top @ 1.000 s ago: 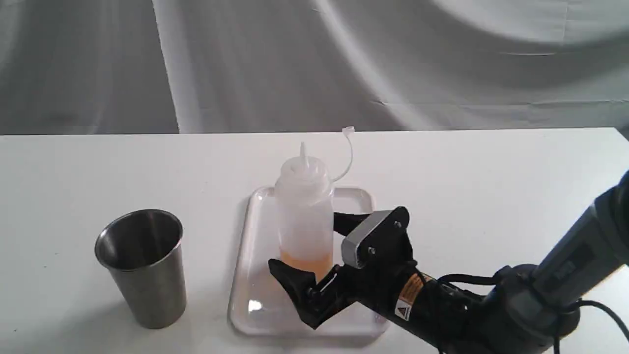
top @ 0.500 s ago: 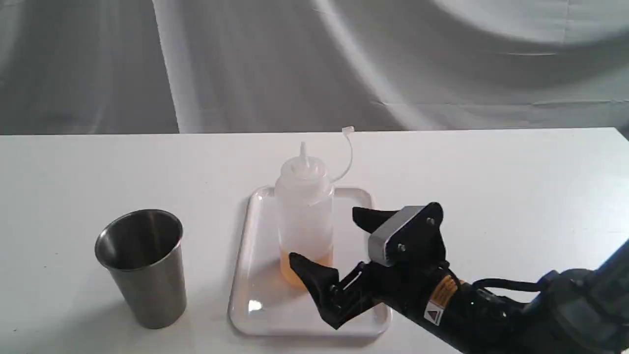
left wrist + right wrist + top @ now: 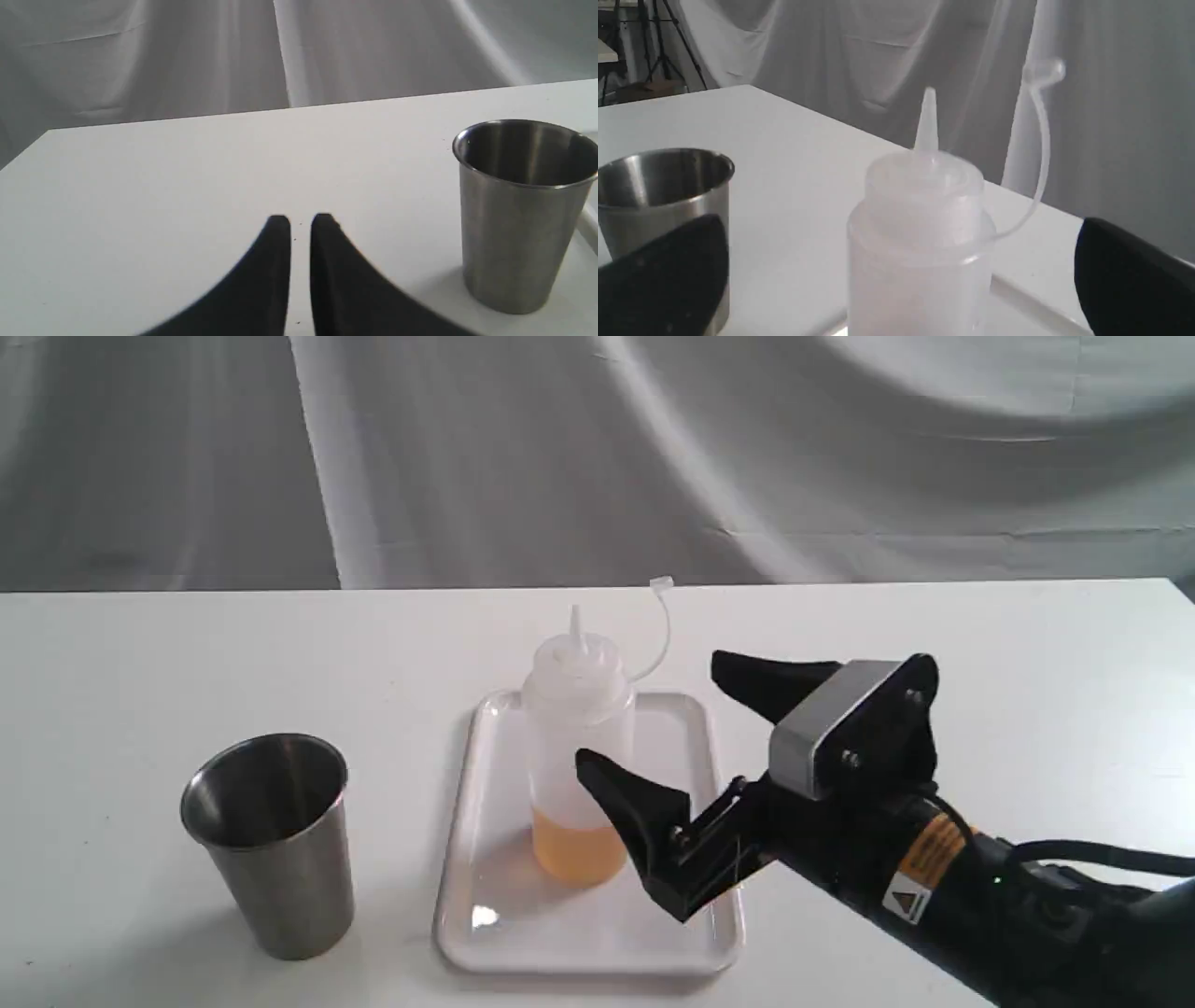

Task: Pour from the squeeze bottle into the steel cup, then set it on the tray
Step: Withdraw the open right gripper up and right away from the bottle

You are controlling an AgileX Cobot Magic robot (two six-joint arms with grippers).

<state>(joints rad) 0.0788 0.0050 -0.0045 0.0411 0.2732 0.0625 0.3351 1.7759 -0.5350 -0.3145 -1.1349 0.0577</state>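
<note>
Squeeze bottle [image 3: 565, 728] is set upright on tray [image 3: 495, 896], centre frame. Right gripper [image 3: 649, 707] is held wide, empty; left gripper [image 3: 300, 221] nearly closed.

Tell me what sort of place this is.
Probably a robot test studio, not a kitchen: a plain white table, a grey cloth backdrop behind it, and tripod legs past its edge.

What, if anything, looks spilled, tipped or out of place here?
Nothing stands out. The squeeze bottle stands upright on the tray, the steel cup stands upright beside the tray, and no spill shows.
</note>
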